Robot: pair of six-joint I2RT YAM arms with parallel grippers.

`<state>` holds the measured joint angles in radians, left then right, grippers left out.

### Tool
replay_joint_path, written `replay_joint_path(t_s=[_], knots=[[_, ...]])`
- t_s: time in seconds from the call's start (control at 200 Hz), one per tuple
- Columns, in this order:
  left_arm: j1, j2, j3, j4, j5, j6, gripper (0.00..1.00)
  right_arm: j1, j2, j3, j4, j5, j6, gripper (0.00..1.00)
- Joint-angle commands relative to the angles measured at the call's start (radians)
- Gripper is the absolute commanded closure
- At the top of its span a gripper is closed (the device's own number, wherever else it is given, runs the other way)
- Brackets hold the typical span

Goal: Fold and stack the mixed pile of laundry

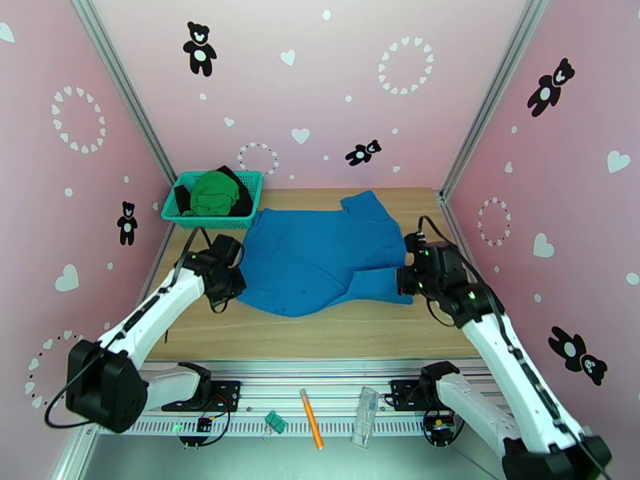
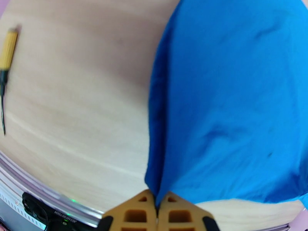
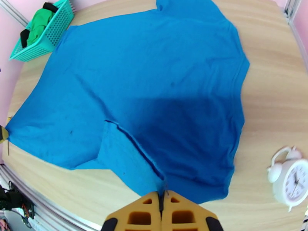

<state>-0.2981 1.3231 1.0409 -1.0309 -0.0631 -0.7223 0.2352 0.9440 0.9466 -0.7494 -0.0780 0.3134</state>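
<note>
- Across the middle of the top external frame, the blue shirt [image 1: 320,254] lies spread on the wooden table [image 1: 320,334].
- At its left edge, the left gripper [image 2: 157,199] has its jaws pinched together on the cloth.
- At its right side, the right gripper [image 3: 162,196] is clamped on the shirt's edge.
- Upper left, the green garment [image 1: 214,194] and black garment [image 1: 242,203] sit bundled in the teal basket [image 1: 208,222], just beside the shirt's corner.
- Lower right in the right wrist view, a white alarm clock [image 3: 291,181] lies near the shirt.
</note>
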Motion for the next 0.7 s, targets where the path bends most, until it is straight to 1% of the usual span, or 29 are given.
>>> replay_joint_path(t_s=[0.0, 0.17, 0.325, 0.566, 0.591, 0.636, 0.676, 0.696], knots=[[0.022, 0.078, 0.078, 0.015, -0.035, 0.019, 1.00, -0.005, 0.078, 0.086, 0.051, 0.070, -0.064, 1.00], [0.070, 0.199, 0.158, 0.046, -0.025, 0.027, 1.00, -0.019, 0.217, 0.163, 0.094, 0.089, -0.124, 1.00], [0.121, 0.300, 0.200, 0.079, -0.007, 0.029, 1.00, -0.047, 0.335, 0.204, 0.131, 0.111, -0.138, 1.00], [0.127, 0.458, 0.272, 0.108, -0.003, 0.032, 1.00, -0.073, 0.499, 0.239, 0.180, 0.111, -0.150, 1.00], [0.126, 0.470, 0.278, 0.113, -0.002, 0.032, 0.94, -0.074, 0.516, 0.242, 0.183, 0.112, -0.151, 1.00], [0.126, 0.489, 0.287, 0.119, 0.001, 0.031, 0.76, -0.075, 0.540, 0.245, 0.187, 0.113, -0.152, 1.00], [0.125, 0.502, 0.295, 0.124, 0.002, 0.030, 0.57, -0.076, 0.559, 0.246, 0.191, 0.116, -0.151, 1.00], [0.126, 0.507, 0.298, 0.125, 0.004, 0.030, 0.50, -0.076, 0.566, 0.248, 0.193, 0.119, -0.151, 1.00]])
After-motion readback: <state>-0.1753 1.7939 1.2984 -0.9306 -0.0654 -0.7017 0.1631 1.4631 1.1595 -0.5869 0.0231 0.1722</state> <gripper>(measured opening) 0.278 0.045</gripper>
